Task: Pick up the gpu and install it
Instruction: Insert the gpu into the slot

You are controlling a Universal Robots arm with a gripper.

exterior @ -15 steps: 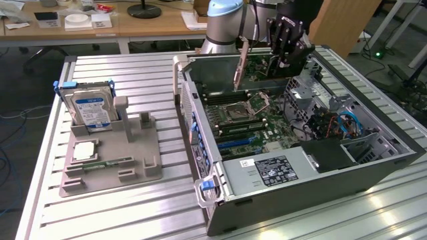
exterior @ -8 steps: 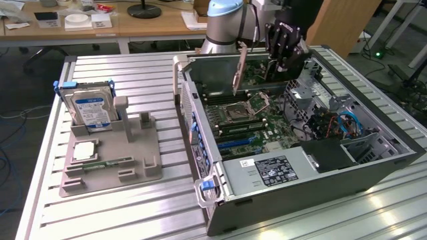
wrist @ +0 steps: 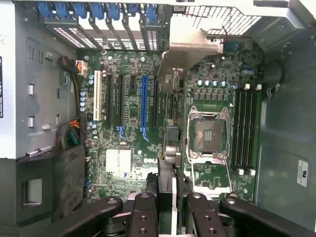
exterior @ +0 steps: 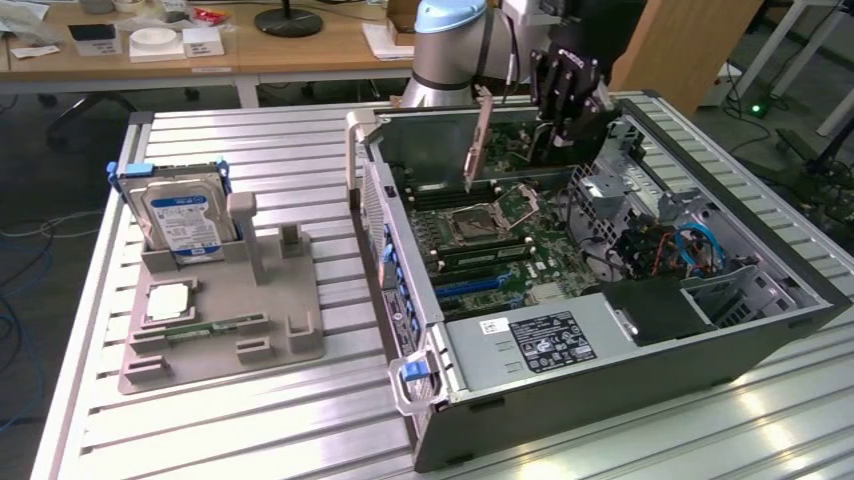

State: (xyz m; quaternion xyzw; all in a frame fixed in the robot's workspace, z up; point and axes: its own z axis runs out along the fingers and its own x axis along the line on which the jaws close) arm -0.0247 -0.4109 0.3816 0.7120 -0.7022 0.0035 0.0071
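Right now I am holding the gpu (wrist: pixel 170 129) in the gripper (wrist: pixel 168 192), whose jaws are partly closed and pinching the card on its two flat faces. The card is hanging on edge above the motherboard (wrist: pixel 118 163) inside the open computer case (exterior: pixel 641 380), which is lying on the desk (exterior: pixel 240 420). Its silvery bracket (wrist: pixel 190 49) is pointing toward the row of rear slot openings (wrist: pixel 106 10). In the exterior view the gripper (exterior: pixel 561 120) is sitting high over the back corner of the case, so I am judging the card clear of the board and not yet seated. From the wrist view the card is running close beside the black slot (wrist: pixel 155 103), just past the blue slot (wrist: pixel 144 103), and I cannot tell which one it is truly over. To seat it well, I am thinking of three things: card upright, its lower edge parallel to the chosen slot, and the bracket tongue lined up with its opening. I am also watching the processor socket (wrist: pixel 207 133) beside it, since a sideways slip could catch its lever.
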